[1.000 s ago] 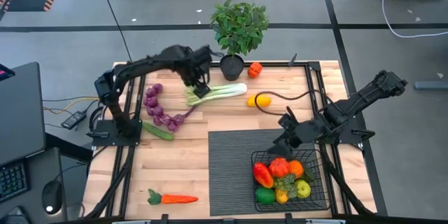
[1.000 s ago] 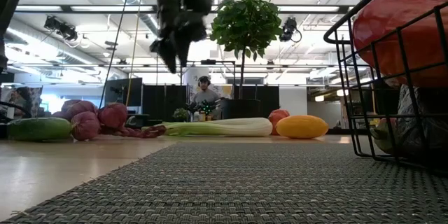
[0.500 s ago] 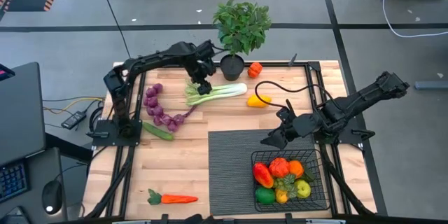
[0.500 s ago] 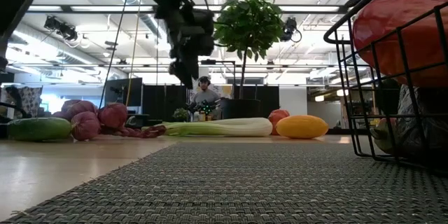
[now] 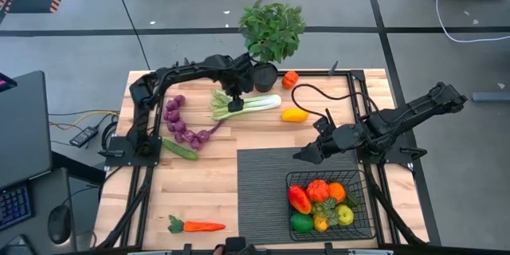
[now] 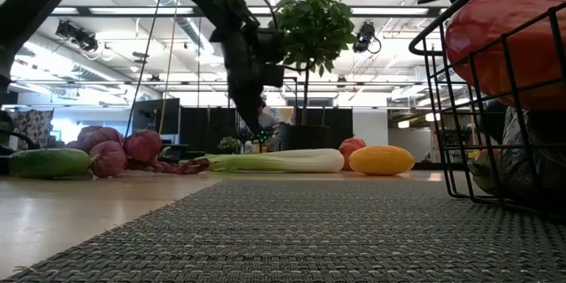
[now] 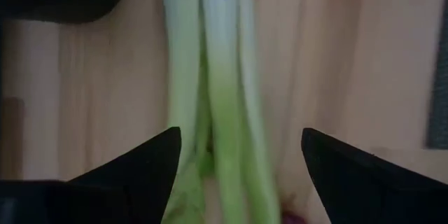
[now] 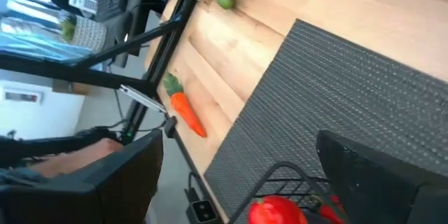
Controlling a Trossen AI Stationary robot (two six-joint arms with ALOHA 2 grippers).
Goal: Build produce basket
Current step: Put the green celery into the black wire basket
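Leek (image 7: 210, 105) blurred in left wrist view, its ends cut off. Left gripper (image 5: 235, 105) hangs directly over it (tabletop's far side), fingers spread, holding nothing. Right gripper (image 5: 305, 156) open over mat (image 5: 259, 191), beside basket (image 5: 360, 225).

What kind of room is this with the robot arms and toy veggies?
Probably a robotics lab or open workshop. A wooden table carries two dark robot arms and toy produce such as a leek. A computer monitor stands beside it, and the low view shows an exposed ceiling with track lights above.
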